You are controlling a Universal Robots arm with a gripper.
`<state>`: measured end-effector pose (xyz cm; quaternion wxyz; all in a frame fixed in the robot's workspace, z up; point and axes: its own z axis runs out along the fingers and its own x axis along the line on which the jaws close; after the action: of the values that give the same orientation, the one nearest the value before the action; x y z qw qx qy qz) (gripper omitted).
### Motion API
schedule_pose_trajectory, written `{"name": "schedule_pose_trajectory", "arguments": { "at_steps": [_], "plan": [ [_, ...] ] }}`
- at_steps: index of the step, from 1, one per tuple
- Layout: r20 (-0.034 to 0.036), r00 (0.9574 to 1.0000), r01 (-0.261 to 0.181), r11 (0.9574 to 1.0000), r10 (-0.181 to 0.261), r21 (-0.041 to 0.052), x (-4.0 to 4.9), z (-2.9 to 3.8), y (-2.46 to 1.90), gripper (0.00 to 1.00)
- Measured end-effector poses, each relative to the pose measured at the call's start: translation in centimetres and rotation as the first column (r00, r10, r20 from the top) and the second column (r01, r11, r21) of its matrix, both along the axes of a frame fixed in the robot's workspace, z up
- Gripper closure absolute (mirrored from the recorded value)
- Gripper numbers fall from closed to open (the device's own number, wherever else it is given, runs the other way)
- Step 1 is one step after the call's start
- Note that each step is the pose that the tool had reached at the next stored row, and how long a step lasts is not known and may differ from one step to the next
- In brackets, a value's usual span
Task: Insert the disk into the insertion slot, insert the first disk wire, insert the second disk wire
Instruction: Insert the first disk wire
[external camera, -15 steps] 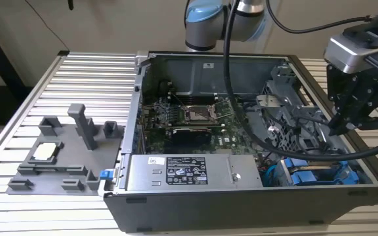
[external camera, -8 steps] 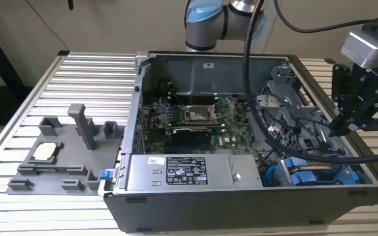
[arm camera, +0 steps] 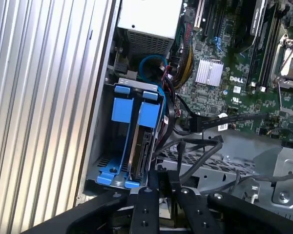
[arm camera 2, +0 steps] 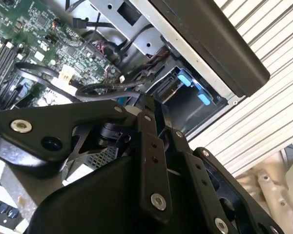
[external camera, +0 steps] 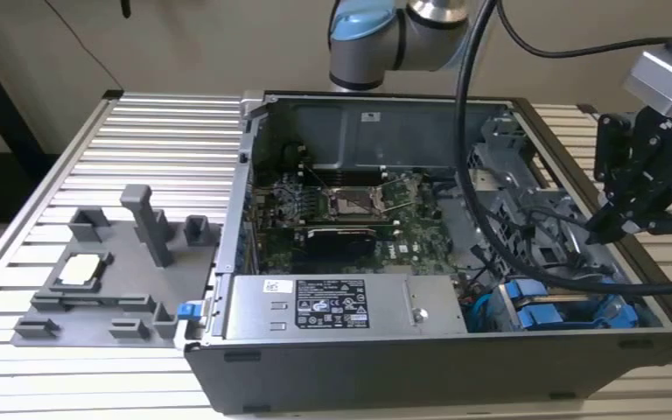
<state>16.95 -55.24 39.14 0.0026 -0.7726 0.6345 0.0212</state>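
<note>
First wrist view has the disk (arm camera: pixel 140 151) seated on edge in the insertion slot (arm camera: pixel 150 113), black cables (arm camera: pixel 200 145) just beside it. The gripper (arm camera: pixel 163 176), jaws nearly together, hangs near the cage. I judge a cable's end must meet the disk squarely, free of the others.

Case (external camera: pixel 430 372) sat on slatted table (external camera: pixel 161 122), parts fixture (external camera: pixel 115 262) at the exterior view's left of it, power-supply box (external camera: pixel 325 306) inside at front, disk (arm camera: pixel 139 153) stood in insertion slot (arm camera: pixel 136 90) beside box.
</note>
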Motion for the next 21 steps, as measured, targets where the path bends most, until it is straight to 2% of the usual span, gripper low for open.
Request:
{"name": "schedule_pose_trajectory", "arguments": {
  "at_steps": [3,14,19,21],
  "plan": [
    [0.0,1.0,0.006,1.0,-0.006,0.0001,0.01,-0.07,-0.18,0.81],
    [0.0,0.9985,0.055,0.9985,-0.055,0.0001,0.01,-0.53,-1.98,0.81],
    [0.0,0.9971,0.076,0.9971,-0.076,-0.0002,-0.03,-0.7,-2.11,0.81],
    [0.0005,0.9958,0.091,0.9958,-0.091,0.0028,-0.15,-0.76,-2.12,0.81]
  ]
}}
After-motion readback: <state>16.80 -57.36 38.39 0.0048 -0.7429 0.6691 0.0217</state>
